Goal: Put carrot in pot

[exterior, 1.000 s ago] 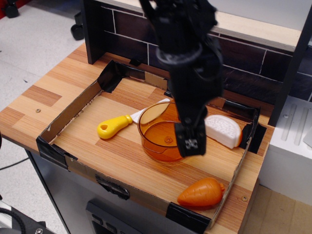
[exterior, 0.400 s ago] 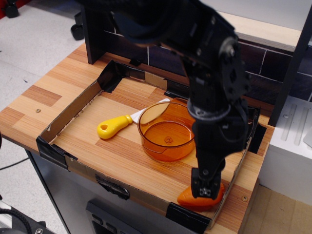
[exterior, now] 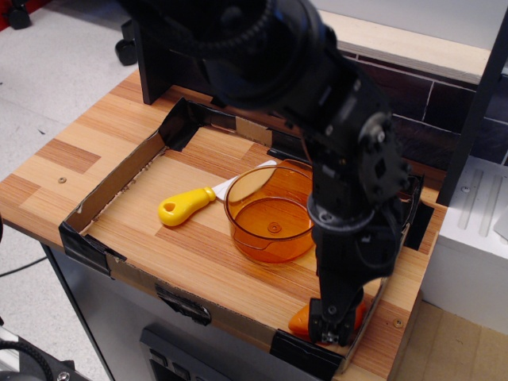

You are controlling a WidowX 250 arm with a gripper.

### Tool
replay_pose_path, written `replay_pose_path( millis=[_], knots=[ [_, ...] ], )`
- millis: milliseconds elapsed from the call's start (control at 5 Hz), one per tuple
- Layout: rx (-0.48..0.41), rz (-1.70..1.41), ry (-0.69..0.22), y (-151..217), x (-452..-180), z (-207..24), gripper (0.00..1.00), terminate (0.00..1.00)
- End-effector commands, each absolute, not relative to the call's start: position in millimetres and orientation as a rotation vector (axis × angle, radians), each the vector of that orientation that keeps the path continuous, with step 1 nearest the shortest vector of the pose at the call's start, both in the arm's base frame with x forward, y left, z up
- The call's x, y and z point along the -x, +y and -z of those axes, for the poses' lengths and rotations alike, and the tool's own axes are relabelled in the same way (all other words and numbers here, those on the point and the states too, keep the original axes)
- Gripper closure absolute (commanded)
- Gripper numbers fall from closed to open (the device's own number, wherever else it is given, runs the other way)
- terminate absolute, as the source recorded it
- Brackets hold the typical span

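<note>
The carrot (exterior: pixel 299 322) is a glossy orange toy lying in the front right corner of the cardboard tray; only its left end and a sliver on the right show. My gripper (exterior: pixel 329 324) is black and has come straight down onto the carrot, covering its middle. The fingers sit at the carrot, but I cannot tell whether they are closed on it. The pot (exterior: pixel 252 236) is a translucent amber round pot standing upright and empty in the middle of the tray, up and to the left of the carrot.
A toy knife with a yellow handle (exterior: pixel 182 208) lies left of the pot. A low cardboard tray wall (exterior: pixel 109 188) with black taped corners rings the toys. A dark brick-pattern backboard (exterior: pixel 214 71) stands behind. My arm hides the tray's right part.
My gripper has moved from over the pot's right side to the front right corner and come down onto the carrot. The pot and the knife have not moved.
</note>
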State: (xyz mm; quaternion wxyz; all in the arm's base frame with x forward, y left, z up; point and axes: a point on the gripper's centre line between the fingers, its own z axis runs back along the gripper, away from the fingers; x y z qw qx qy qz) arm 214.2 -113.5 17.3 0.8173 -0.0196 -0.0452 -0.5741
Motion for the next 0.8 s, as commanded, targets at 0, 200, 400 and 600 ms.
replay_pose_path(
  millis=[0,200,400,600],
  knots=[
    [0.026,1.218,-0.123,-106,-216,-16,0.0,0.0],
    [0.021,1.197,-0.124,-108,-215,-12,1.0,0.0],
    [0.022,1.21,-0.15,-108,-214,-16,1.0,0.0],
    [0.03,1.163,-0.219,-104,-223,-44,1.0,0.0]
  ],
)
